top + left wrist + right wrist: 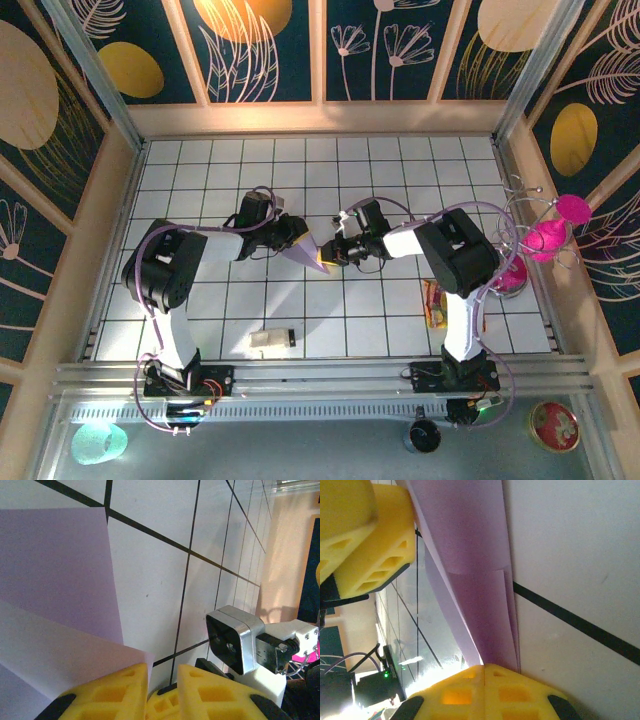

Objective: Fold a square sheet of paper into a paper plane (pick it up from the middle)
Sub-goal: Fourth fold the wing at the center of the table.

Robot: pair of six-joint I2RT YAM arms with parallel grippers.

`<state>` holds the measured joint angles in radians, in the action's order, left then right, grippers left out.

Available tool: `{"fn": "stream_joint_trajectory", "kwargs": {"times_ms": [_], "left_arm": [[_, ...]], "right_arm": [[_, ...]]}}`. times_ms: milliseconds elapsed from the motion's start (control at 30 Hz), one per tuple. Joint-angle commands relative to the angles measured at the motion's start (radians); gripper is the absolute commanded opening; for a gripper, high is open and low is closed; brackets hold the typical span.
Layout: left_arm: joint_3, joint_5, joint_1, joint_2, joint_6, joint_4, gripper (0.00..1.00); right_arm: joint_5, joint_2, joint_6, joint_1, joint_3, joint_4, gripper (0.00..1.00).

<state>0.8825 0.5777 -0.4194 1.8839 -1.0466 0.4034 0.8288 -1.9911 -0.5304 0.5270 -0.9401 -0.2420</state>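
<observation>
Yellow fingertips of the right hand [484, 672] are seen closest, pressed together on one end of the sheet of paper [470, 580]. Several lilac layers are pinched there, so at least one fold is judged done. From that pinch the folded strip's long axis is run straight away toward the left hand [380, 522], whose pads are seen just beside the far end.

In the left wrist view the left hand [164, 682] is shown with fingers slightly apart and nothing seen in the gap. The sheet of paper [55, 580] is met only at one fingertip [127, 687].

From above, the sheet of paper [312, 252] is found beyond the white block [272, 340] and slightly to its right, bracketed by both hands. Whether it is rested on the counter [400, 170] or lifted cannot be told. The snack packet [433, 303] is parked well right of the block.

Judgement: the next crease is governed by that axis. One end is anchored by the right hand, and the other can be pressed or re-gripped by the left. Any slip at the pinch would skew the fold.
</observation>
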Motion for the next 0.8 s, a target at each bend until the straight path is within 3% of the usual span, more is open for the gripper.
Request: {"fn": "stream_joint_trajectory", "kwargs": {"times_ms": [0, 500, 767], "left_arm": [[0.025, 0.027, -0.005, 0.023, 0.027, -0.004, 0.22], [0.083, 0.023, -0.006, 0.093, 0.034, -0.02, 0.2], [0.084, 0.002, -0.005, 0.095, 0.037, -0.038, 0.19]], "right_arm": [[-0.014, -0.039, -0.015, -0.02, 0.025, 0.011, 0.05], [-0.008, -0.031, -0.033, -0.028, 0.022, 0.007, 0.06], [-0.004, 0.057, -0.045, -0.031, 0.022, -0.007, 0.2]]}}
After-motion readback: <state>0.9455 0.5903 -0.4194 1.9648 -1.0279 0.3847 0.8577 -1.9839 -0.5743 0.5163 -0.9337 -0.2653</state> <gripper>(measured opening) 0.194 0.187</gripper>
